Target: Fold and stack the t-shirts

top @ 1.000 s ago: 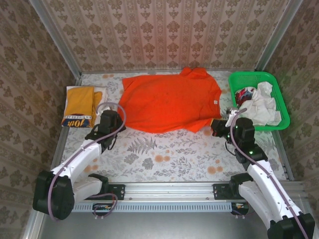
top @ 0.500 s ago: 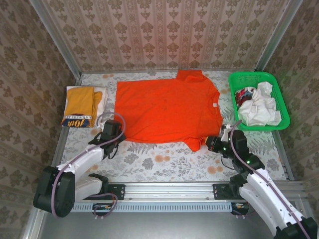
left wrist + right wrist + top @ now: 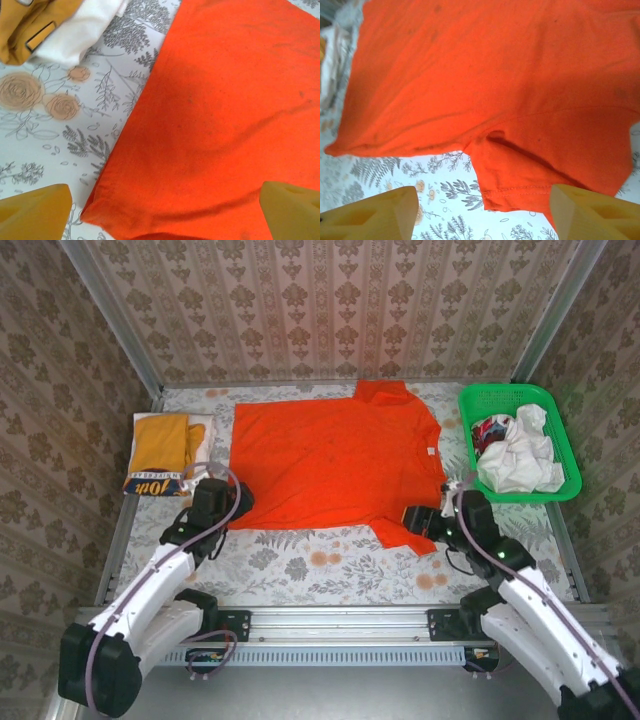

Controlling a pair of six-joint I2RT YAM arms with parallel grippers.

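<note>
The orange-red t-shirt (image 3: 335, 455) lies spread flat in the middle of the table. My left gripper (image 3: 225, 510) hovers at its near left corner, open, its yellow fingertips (image 3: 35, 212) wide apart over the orange-red t-shirt (image 3: 225, 110) with nothing held. My right gripper (image 3: 415, 520) is open over the near right sleeve (image 3: 535, 175), fingertips (image 3: 370, 215) apart on either side. The mustard-yellow t-shirt (image 3: 160, 452) rests folded on a white one at the left, and in the left wrist view the mustard-yellow t-shirt (image 3: 30, 20) lies on white cloth (image 3: 85, 27).
A green mesh basket (image 3: 505, 390) at the back right holds crumpled white tees (image 3: 515, 460) and a bit of red cloth. Patterned walls close in the table on three sides. Bare floral tablecloth (image 3: 330, 565) runs along the near edge.
The orange-red shirt was drawn toward the near edge and flattened out. Both grippers came back toward me with it and now stand open at its near corners.
</note>
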